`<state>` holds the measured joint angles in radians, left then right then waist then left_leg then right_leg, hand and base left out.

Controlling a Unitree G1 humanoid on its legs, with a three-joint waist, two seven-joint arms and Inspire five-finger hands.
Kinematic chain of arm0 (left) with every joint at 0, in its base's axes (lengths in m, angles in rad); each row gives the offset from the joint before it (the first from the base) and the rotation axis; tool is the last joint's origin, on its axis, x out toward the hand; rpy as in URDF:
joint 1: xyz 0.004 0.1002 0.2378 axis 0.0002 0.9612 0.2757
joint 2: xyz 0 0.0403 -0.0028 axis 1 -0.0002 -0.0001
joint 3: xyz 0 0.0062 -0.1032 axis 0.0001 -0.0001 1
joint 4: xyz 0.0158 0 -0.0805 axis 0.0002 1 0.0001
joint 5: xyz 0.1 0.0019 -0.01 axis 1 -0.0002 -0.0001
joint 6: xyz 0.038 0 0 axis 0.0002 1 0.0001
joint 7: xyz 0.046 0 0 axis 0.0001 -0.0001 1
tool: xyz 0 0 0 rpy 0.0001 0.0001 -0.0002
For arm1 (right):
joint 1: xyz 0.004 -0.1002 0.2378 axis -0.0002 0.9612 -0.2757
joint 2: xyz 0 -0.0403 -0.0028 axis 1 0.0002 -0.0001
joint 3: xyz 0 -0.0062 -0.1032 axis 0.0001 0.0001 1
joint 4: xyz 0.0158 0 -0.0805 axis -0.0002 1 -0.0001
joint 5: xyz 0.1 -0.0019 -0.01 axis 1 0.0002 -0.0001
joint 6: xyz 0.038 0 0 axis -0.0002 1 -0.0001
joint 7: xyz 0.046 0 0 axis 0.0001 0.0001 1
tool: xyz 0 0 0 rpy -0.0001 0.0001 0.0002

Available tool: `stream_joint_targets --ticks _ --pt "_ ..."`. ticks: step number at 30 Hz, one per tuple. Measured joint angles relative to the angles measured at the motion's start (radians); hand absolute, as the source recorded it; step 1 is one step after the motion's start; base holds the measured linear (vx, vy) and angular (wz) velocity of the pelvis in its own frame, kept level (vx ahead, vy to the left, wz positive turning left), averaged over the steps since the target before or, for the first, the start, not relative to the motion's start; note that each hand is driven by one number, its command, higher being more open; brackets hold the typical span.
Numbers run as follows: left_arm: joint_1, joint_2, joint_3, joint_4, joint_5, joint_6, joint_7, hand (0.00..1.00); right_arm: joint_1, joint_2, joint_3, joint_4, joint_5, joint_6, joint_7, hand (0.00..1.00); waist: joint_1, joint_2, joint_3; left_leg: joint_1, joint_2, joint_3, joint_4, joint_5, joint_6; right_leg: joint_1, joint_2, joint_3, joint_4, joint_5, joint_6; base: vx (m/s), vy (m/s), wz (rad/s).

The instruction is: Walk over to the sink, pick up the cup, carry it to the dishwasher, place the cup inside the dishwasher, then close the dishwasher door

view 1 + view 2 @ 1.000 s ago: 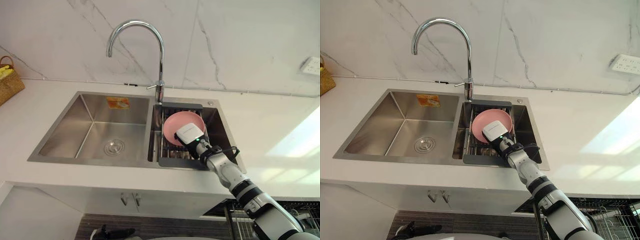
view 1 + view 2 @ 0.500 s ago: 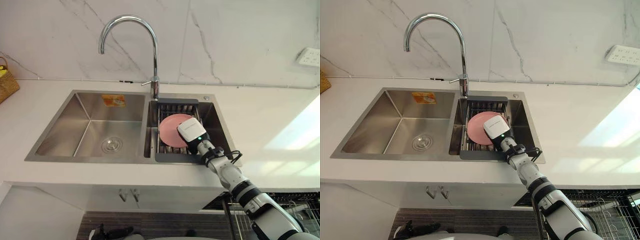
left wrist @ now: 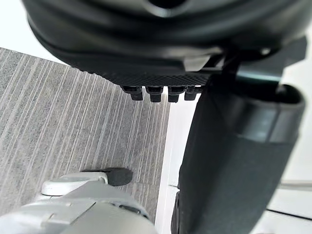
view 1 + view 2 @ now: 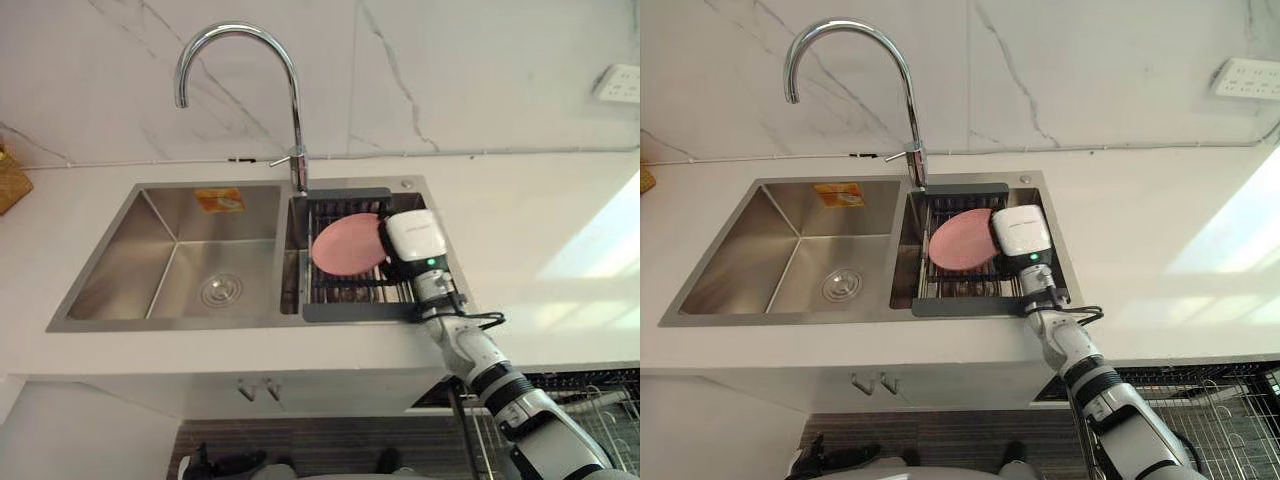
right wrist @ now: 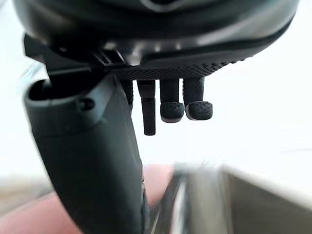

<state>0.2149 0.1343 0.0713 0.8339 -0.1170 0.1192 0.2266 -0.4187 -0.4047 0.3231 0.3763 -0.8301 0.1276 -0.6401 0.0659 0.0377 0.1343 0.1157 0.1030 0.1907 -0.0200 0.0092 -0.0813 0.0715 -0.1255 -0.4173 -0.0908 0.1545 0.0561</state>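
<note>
A pink plate (image 4: 343,246) lies tilted on the dark dish rack (image 4: 352,292) in the sink's right basin. My right hand (image 4: 413,240), with its white cover, is at the plate's right edge and hides that side of it. In the right wrist view its fingers (image 5: 171,110) are curled, and the pink plate (image 5: 34,217) shows close against the thumb (image 5: 92,165). My left hand (image 3: 234,161) hangs low over the grey floor, with its fingers (image 3: 161,92) straight and nothing in them.
The chrome tap (image 4: 240,60) arches over the divide between the basins. The left basin (image 4: 185,255) holds only its drain. White counter (image 4: 540,230) surrounds the sink. A wicker basket (image 4: 10,178) sits far left, and the open dishwasher's wire rack (image 4: 590,410) is at lower right.
The camera has shifted. My right hand has moved from above the plate to its right edge and its fingers have curled. The plate has tipped from face-up to tilted.
</note>
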Motion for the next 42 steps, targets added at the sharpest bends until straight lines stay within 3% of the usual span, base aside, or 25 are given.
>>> stream_joint_targets --ticks 5,9,10,14,17,20,21,27,31,34,39,42 --pt "0.001 -0.001 0.001 0.002 -0.001 -0.002 0.015 1.00 -0.004 0.019 -0.149 -0.049 0.157 0.000 -0.148 0.00 -0.006 0.000 0.000 0.013 0.000 0.004 0.000 -0.003 0.005 0.009 0.001 0.004 0.000 0.001 -0.001 0.06 0.019 -0.02" --pt "-0.009 -0.002 0.002 0.001 -0.001 -0.008 0.016 1.00 -0.003 0.059 -0.203 -0.052 0.273 -0.013 -0.173 0.00 -0.014 -0.001 0.000 0.020 -0.004 0.007 0.001 -0.007 0.006 0.014 0.000 0.007 0.000 0.001 -0.001 0.01 0.008 -0.01" --pt "-0.009 -0.003 0.003 0.001 -0.001 -0.008 0.016 1.00 -0.003 0.060 -0.205 -0.053 0.282 -0.016 -0.169 1.00 -0.014 -0.001 0.000 0.020 -0.004 0.007 0.001 -0.007 0.006 0.014 0.000 0.007 0.000 0.001 -0.001 0.00 0.000 0.00" --pt "-0.007 -0.017 0.025 0.001 -0.001 -0.002 0.018 1.00 -0.001 0.072 -0.210 -0.064 0.324 -0.039 -0.120 1.00 -0.015 -0.001 0.000 0.019 -0.003 0.006 0.003 -0.008 0.005 0.015 -0.001 0.006 -0.001 0.001 0.000 0.00 0.000 0.00" --pt "-0.003 -0.028 0.040 0.000 -0.001 0.008 0.019 1.00 0.011 0.096 -0.244 -0.111 0.381 -0.083 -0.093 1.00 -0.018 -0.001 0.000 0.019 -0.002 0.006 0.002 -0.008 0.004 0.015 -0.002 0.006 -0.001 0.000 0.000 0.00 0.000 0.00" --pt "0.001 -0.031 0.041 -0.006 -0.001 0.023 0.019 1.00 0.070 0.106 -0.303 -0.216 0.505 -0.159 0.001 1.00 -0.018 -0.003 -0.001 0.020 -0.003 0.006 0.001 -0.008 0.004 0.016 -0.003 0.006 0.000 0.000 0.000 0.00 0.000 0.00" --pt "0.027 -0.039 0.041 -0.047 0.000 0.074 0.014 1.00 0.275 0.131 -0.361 -0.478 0.683 -0.270 0.275 1.00 -0.024 -0.028 -0.045 0.041 0.005 0.010 0.000 -0.015 0.000 0.035 0.006 0.014 0.000 -0.008 -0.004 0.00 0.000 0.00" --pt "0.027 -0.039 0.046 -0.056 0.000 0.077 0.010 1.00 0.277 0.131 -0.366 -0.483 0.692 -0.270 0.295 1.00 -0.027 -0.029 -0.045 0.034 0.005 0.011 0.008 -0.015 0.000 0.032 0.004 0.013 0.004 -0.008 -0.004 0.00 0.000 0.00" --pt "0.028 -0.036 0.080 -0.132 -0.001 0.081 -0.031 1.00 0.297 0.111 -0.389 -0.520 0.777 -0.270 0.449 1.00 -0.027 -0.032 -0.043 -0.031 0.008 0.007 0.072 -0.035 0.004 0.001 -0.005 0.005 0.011 -0.003 -0.003 -0.01 0.020 0.05" --pt "0.021 -0.025 0.080 -0.186 -0.002 0.081 -0.075 1.00 0.317 0.041 -0.387 -0.541 0.796 -0.264 0.606 1.00 -0.028 -0.030 -0.036 -0.106 0.023 0.007 0.156 -0.084 0.006 -0.061 -0.023 -0.006 0.088 -0.043 0.003 -0.05 0.052 0.12" --pt "0.004 0.034 0.076 -0.236 -0.001 0.081 -0.173 1.00 0.330 -0.112 -0.329 -0.603 0.596 -0.254 0.862 1.00 -0.036 -0.036 0.000 -0.201 0.051 0.017 0.305 -0.138 0.000 -0.150 -0.072 -0.032 0.277 -0.137 0.005 -0.03 0.042 0.20" --pt "-0.003 0.059 0.076 -0.236 -0.001 0.083 -0.174 1.00 0.330 -0.116 -0.287 -0.604 0.426 -0.257 0.902 1.00 -0.034 -0.039 0.011 -0.202 0.068 0.054 0.312 -0.138 -0.003 -0.151 -0.079 -0.047 0.286 -0.144 0.006 0.02 -0.023 0.12"
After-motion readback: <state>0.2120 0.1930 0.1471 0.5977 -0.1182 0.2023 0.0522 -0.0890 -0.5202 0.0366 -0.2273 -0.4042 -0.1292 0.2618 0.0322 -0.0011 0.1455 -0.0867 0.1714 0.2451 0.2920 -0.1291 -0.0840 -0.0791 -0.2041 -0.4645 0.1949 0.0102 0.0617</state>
